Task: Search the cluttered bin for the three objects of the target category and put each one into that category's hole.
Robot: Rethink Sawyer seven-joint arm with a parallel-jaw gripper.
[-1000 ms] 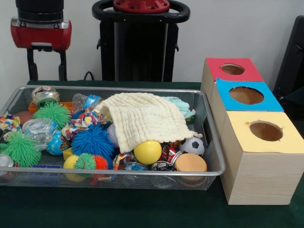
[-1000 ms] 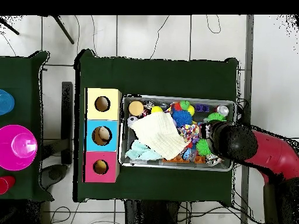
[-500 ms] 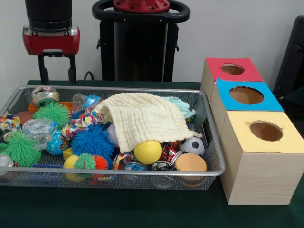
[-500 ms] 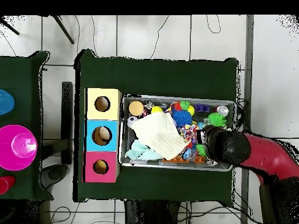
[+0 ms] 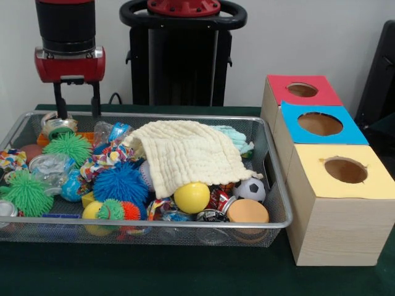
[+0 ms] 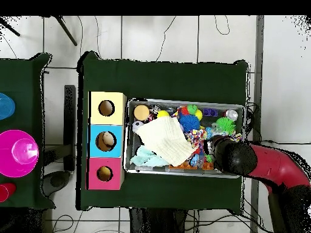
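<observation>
1. Still at the searching step, by the look of it: gripper (image 5: pixel 77 108) hanging empty over the far left corner of the wire bin (image 5: pixel 271 179), fingers apart, tips just above a roll of tape (image 5: pixel 57 125) lying there.
2. Seen from overhead, gripper (image 6: pixel 214 144) poised over the bin's end farthest from the boxes.
3. Target category not stated, so task's things only guessed at: balls a likely set, with a yellow ball (image 5: pixel 192 197) and a small football (image 5: pixel 250 189) against the bin's near edge, both uncovered beside a cream cloth (image 5: pixel 188 154).
4. Round things, so no long axis and no pointing direction to speak of; cloth draped from the far edge down toward the near right corner.
5. Spiky toys, green (image 5: pixel 66 147) and blue (image 5: pixel 120 183), heaped along the left half of the bin.
6. Three boxes just beside the bin's right edge, holes up: red (image 5: pixel 302 90) farthest, blue (image 5: pixel 320 124) in the middle, yellow (image 5: pixel 345 170) nearest.
7. Next move, probably: straight descent onto a chosen item, or a shift toward the cloth to uncover what lies under it; close crowding calls for a careful, narrow pinch.
</observation>
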